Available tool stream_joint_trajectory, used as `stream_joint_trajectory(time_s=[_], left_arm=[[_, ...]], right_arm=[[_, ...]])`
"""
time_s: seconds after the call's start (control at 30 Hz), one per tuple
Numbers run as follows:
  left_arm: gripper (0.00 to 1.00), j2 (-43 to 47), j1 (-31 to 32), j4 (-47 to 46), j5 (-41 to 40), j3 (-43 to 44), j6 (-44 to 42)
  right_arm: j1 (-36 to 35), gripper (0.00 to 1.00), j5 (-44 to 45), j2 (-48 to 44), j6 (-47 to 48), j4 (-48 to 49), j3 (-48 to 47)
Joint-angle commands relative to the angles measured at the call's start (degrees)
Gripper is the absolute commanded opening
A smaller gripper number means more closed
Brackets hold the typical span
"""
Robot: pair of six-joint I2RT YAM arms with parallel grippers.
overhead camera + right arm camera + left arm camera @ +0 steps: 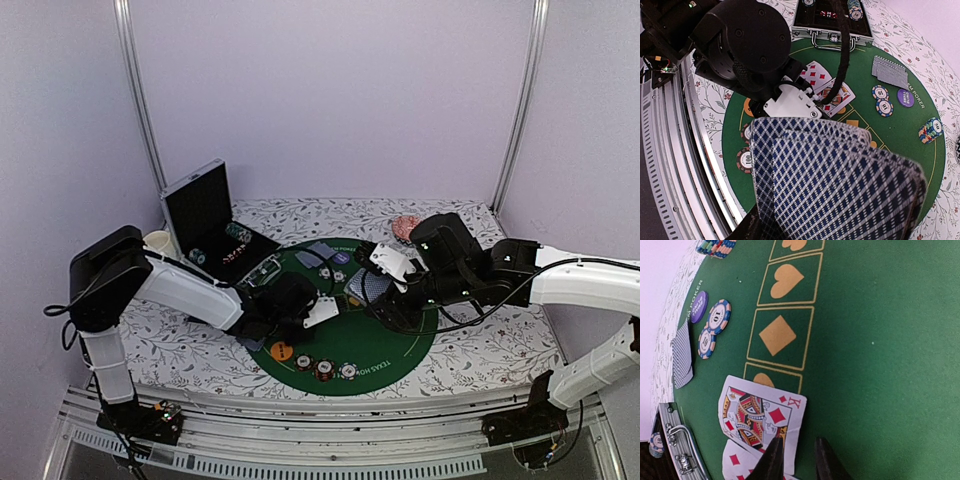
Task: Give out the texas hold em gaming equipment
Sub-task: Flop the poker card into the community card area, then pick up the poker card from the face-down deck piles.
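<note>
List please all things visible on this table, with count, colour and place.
mat: one, green, table centre.
face-up cards: two, red diamonds, on mat.
face-down cards: about two, blue-grey, mat's far edge.
loose chips: five, striped; three near edge, two far.
chip stack: one, multicoloured, far edge.
orange disc: one, near edge.
purple disc: one, far edge.
case: one, silver, open, back left.
mug: one, white, beside case.
dish: one, pink, behind mat.
left tool: open, over face-up cards.
right tool: shut on fanned cards, blue backs.
</note>
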State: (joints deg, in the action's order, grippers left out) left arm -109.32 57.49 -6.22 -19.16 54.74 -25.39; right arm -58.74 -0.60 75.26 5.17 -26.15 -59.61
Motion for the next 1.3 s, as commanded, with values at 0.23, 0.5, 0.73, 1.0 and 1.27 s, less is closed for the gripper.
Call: stream_joint_trajectory(time_s=[0.23,0.5,0.73,1.0,1.27], left_arm=[[0.30,12.27,0.46,-1.67,7.47,-5.55,1.38],[0.80,29.02,-6.48,-8.97,25.81,-10.07,13.43],[0.98,30.80,-10.69,-5.56,55.94,-2.97,26.07],[0.98,24.93,-8.16,1.15,53.76,5.04,26.27],[0.83,16.18,-6.02,6.00,50.96,13.04,27.18]], right_arm=[[0.39,0.45,0.10,-1.88,-0.07,0.23,-0.87],[0.38,0.45,-0.13,-1.88,-0.33,0.31,-0.55],[0.33,0.45,-1.14,0.20,0.16,0.14,-1.15],[0.30,0.45,-2.16,1.65,1.04,0.98,-2.19],[-0.35,0.45,-2.90,3.22,1.80,1.00,-3.24]])
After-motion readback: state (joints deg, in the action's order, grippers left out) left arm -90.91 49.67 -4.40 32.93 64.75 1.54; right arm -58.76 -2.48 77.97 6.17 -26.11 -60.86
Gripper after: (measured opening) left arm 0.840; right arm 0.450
